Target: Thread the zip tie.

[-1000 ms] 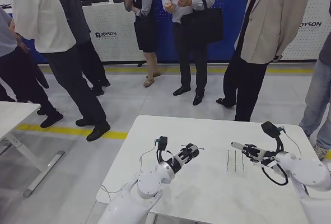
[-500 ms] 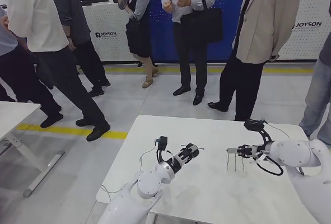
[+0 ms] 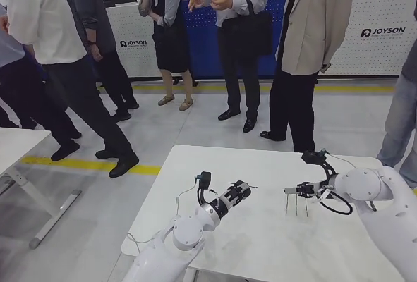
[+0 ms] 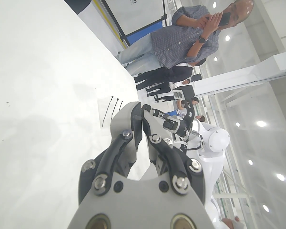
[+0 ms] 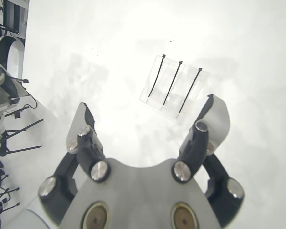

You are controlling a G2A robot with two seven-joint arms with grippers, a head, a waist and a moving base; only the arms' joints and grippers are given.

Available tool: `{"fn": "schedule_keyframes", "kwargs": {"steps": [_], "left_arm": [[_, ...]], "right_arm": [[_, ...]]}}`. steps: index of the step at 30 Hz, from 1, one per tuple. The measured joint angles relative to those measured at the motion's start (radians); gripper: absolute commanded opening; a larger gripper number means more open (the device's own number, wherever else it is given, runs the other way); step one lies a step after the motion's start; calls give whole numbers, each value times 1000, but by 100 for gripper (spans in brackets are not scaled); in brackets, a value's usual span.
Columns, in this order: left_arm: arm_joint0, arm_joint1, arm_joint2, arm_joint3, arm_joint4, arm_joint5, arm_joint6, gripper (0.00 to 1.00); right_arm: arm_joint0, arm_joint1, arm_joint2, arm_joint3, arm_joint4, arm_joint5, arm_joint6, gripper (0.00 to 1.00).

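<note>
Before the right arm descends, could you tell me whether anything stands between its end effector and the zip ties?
Nothing visible does. The right end effector is open above the table, and the three zip ties lie side by side on a clear plate ahead of it, uncovered.

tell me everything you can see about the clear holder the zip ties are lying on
The clear holder is a transparent rectangular plate, acrylic by the look, lying flat on the white table. Three black zip ties lie on it side by side, roughly parallel, their heads all at the same end. Its edges show as faint pale lines. The right gripper hovers over it with fingers open, touching neither it nor the ties.
</note>
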Motion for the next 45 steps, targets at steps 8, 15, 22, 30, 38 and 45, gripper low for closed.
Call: {"fn": "schedule_keyframes", "kwargs": {"steps": [8,15,22,30,38,45], "left_arm": [[0,0,0,0,0,0,0,0],[0,0,0,0,0,0,0,0],[0,0,0,0,0,0,0,0],[0,0,0,0,0,0,0,0],[0,0,0,0,0,0,0,0],[0,0,0,0,0,0,0,0]], "right_arm": [[77,-22,-55,81,74,-106,72,100],[198,-90,-185,330,152,-117,97,100],[234,-119,-225,422,190,-139,114,100],[218,-114,-212,416,181,-120,55,100],[207,-106,-203,376,134,-15,45,55],[222,-116,-216,415,130,27,61,33]]}}
